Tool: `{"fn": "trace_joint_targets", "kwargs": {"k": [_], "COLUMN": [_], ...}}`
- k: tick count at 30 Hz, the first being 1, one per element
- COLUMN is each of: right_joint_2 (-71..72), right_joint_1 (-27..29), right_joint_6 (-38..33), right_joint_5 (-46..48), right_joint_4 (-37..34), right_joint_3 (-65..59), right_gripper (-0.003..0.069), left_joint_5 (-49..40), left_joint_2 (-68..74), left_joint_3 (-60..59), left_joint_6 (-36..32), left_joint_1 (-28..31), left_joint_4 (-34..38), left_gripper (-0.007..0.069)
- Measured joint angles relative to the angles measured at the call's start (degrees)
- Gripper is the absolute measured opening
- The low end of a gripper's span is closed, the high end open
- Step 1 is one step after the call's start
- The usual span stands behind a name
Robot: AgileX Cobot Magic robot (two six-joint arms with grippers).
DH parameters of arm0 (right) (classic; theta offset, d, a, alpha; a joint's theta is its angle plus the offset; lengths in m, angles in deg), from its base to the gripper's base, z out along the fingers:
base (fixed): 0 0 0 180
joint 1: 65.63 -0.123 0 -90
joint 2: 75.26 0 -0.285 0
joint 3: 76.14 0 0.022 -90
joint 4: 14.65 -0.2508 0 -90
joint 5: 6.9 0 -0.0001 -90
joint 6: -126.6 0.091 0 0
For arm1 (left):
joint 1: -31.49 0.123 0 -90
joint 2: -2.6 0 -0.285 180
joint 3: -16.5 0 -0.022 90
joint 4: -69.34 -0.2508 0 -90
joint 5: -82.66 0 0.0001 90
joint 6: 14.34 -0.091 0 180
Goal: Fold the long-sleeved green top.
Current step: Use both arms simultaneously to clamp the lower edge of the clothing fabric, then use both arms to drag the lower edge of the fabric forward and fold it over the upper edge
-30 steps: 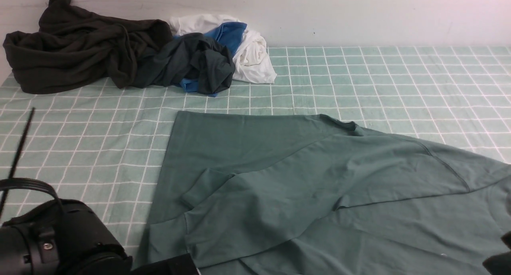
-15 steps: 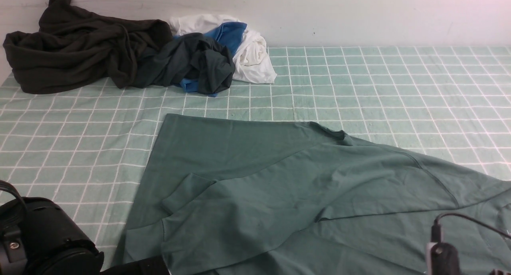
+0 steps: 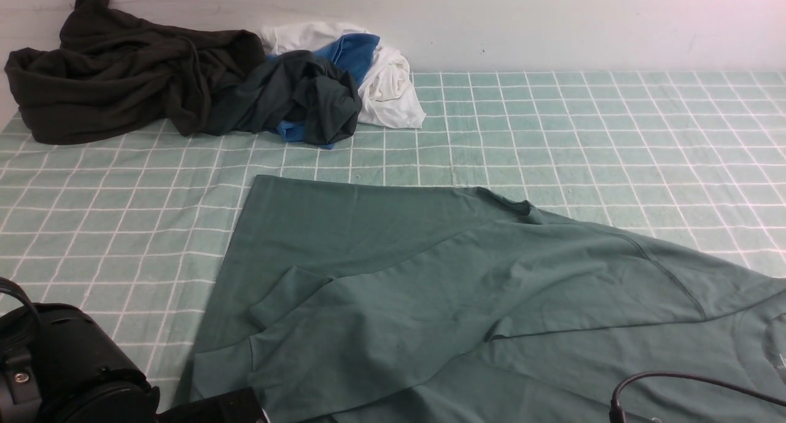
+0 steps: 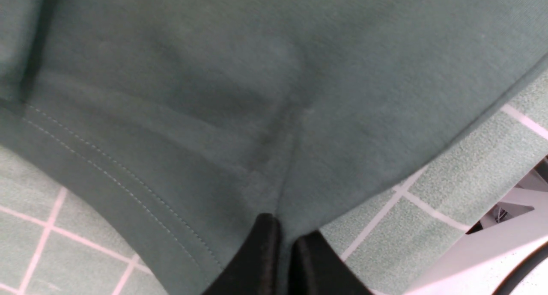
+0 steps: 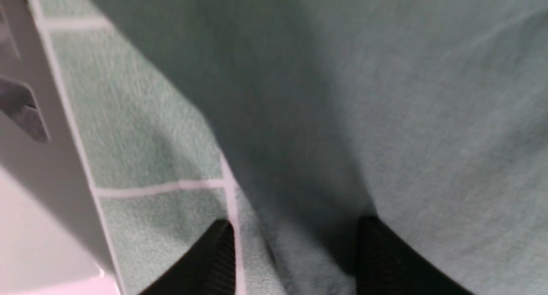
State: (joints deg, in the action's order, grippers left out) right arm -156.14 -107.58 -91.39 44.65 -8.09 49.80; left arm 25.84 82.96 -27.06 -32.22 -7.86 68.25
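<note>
Your left gripper [image 4: 284, 243] pinches an edge of the large sage-green cotton top [image 3: 430, 275]; your right gripper [image 5: 295, 248] gapes. One sleeve looks folded in; most folding remains.

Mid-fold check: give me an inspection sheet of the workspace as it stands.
Surface: checked green cloth, lying flat.
Job's things: green top spread near the robot, partly folded over itself.
Clutter: black garment, dark teal garment, blue garment and white garment heaped at the far left.
Grippers: left claw shut on the green top's hem; right claw open, astride the top's edge.
Cables: black cable over the top, near right.
Surroundings: white wall behind; nothing else seen.
</note>
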Motion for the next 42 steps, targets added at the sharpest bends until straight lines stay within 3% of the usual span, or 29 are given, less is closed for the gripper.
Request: {"fn": "trace_joint_targets", "kwargs": {"k": [7, 18, 23, 28, 30, 33, 42], "right_joint_2": [0.00, 0.90, 2.30, 2.29, 1.67, -0.16, -13.63], "right_joint_1": [-0.18, -0.20, -0.20, -0.02, 2.64, 8.11, 23.80], "right_joint_6": [5.62, 8.06, 9.57, 10.19, 10.70, 12.00, 9.90], "right_joint_5": [-1.71, 0.66, 7.11, 10.57, 8.46, 2.94, -5.43], "right_joint_4": [3.24, 6.16, 10.25, 18.55, 24.45, 25.56, 17.28], "right_joint_3": [-0.36, 2.34, 7.98, 14.26, 18.61, 23.79, 40.74], "right_gripper": [0.0328, 0.0021, 0.0012, 0.0012, 0.0012, 0.0011, 0.0011], "left_joint_5": [0.34, 1.13, -2.57, -8.97, -10.01, -10.62, -10.69], "left_joint_2": [0.00, 0.00, 0.00, 0.00, 0.95, 4.56, 24.33], "left_joint_3": [0.00, 0.00, 3.52, 13.06, 20.07, 28.77, 51.45], "left_joint_6": [0.00, 0.00, 0.53, -0.13, -3.08, -5.05, -9.63], "left_joint_1": [0.00, 0.00, 0.50, 5.07, 9.94, 14.88, 21.19], "left_joint_4": [0.00, -0.30, -2.97, -6.01, -7.35, -7.63, -9.69], "left_gripper": [0.0006, 0.0006, 0.0006, 0.0011, 0.0018, 0.0018, 0.0018]}}
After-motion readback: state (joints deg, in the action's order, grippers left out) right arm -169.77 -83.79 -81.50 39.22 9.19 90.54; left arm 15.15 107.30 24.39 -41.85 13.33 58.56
